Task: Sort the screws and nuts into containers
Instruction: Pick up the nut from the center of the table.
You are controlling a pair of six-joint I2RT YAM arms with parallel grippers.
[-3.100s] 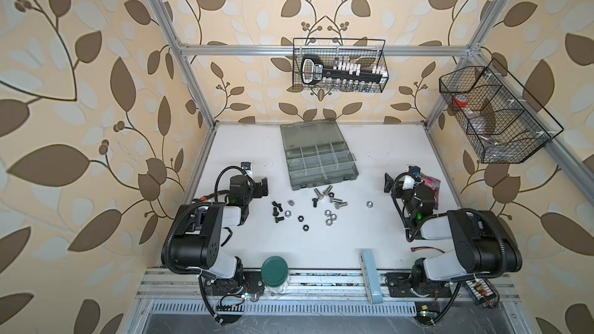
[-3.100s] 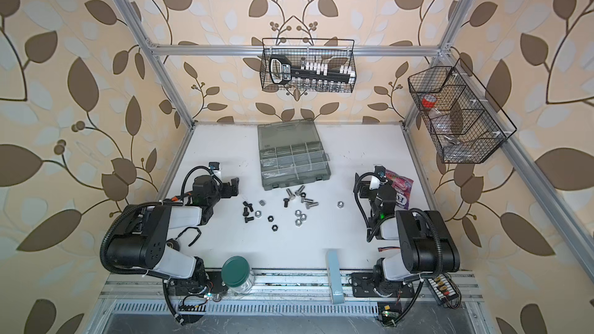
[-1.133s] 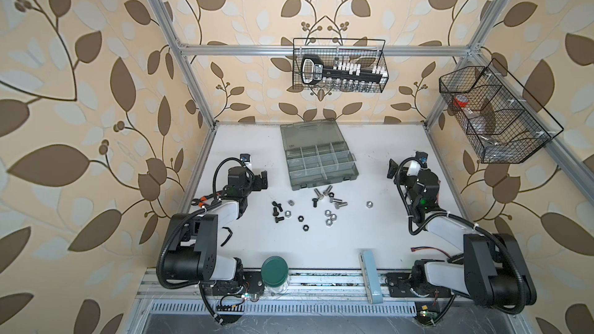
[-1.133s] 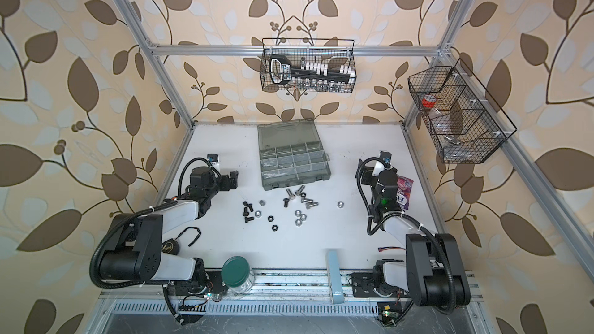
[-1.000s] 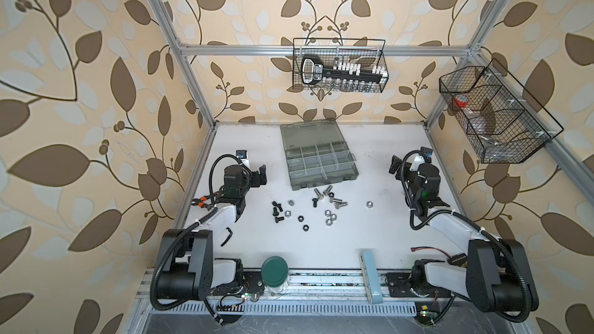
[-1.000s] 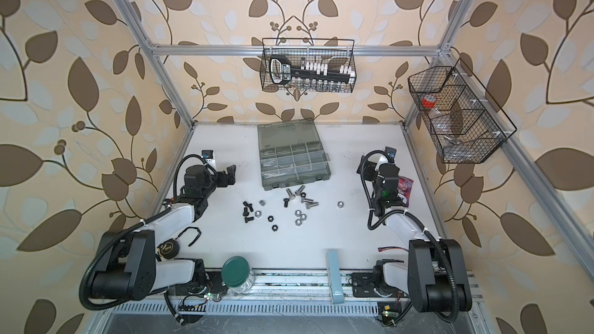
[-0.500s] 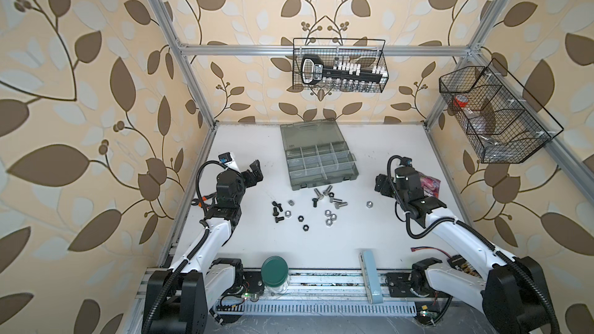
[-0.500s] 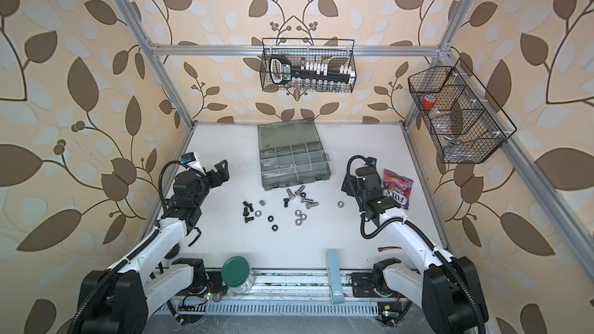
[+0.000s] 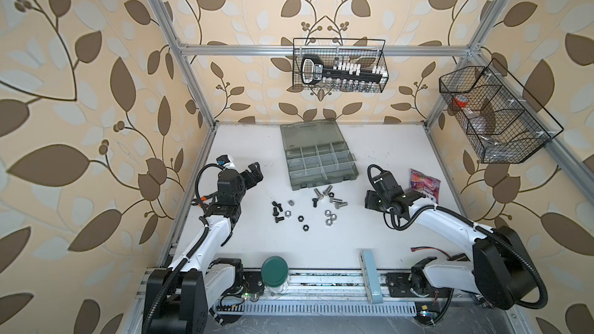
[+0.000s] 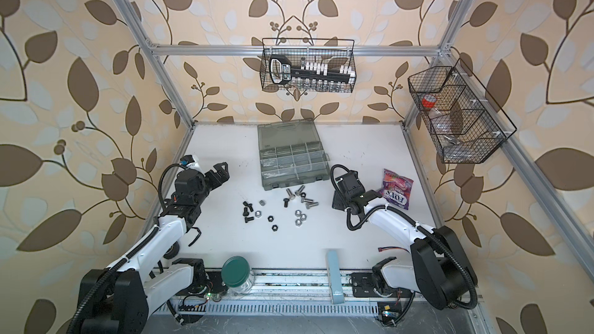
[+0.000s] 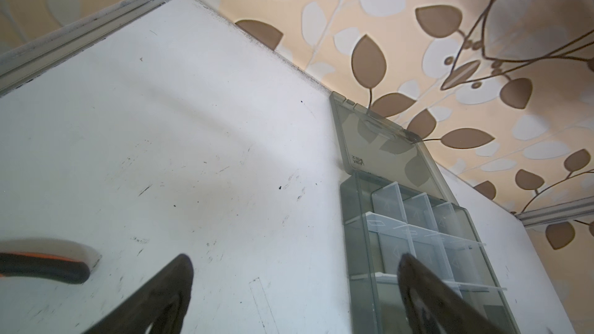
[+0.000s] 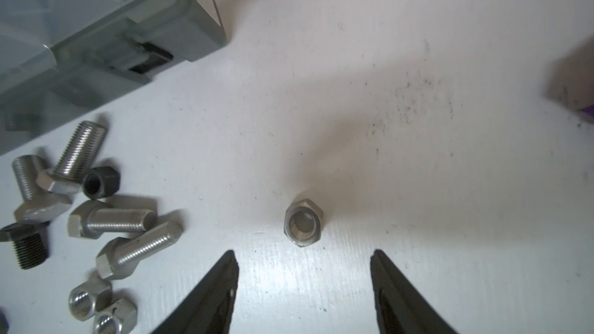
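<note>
One silver nut [image 12: 302, 223] lies alone on the white table [image 12: 418, 171], just ahead of the right gripper [image 12: 302, 253], whose jaws stand apart and empty. Nearby lie four silver bolts [image 12: 112, 219], four black bolts [image 9: 275, 210] and the open organizer case [image 9: 324, 183]. The left gripper [image 11: 295, 258] gapes, holding nothing.

On the table [image 9: 385, 162], screws [image 9: 336, 200] and nuts [image 9: 333, 216] lie before the containers [image 9: 323, 161].

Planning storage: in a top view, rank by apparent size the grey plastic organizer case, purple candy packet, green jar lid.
Largest: grey plastic organizer case.
Purple candy packet and green jar lid look alike; the lid stands nearer the camera, so unranked.
</note>
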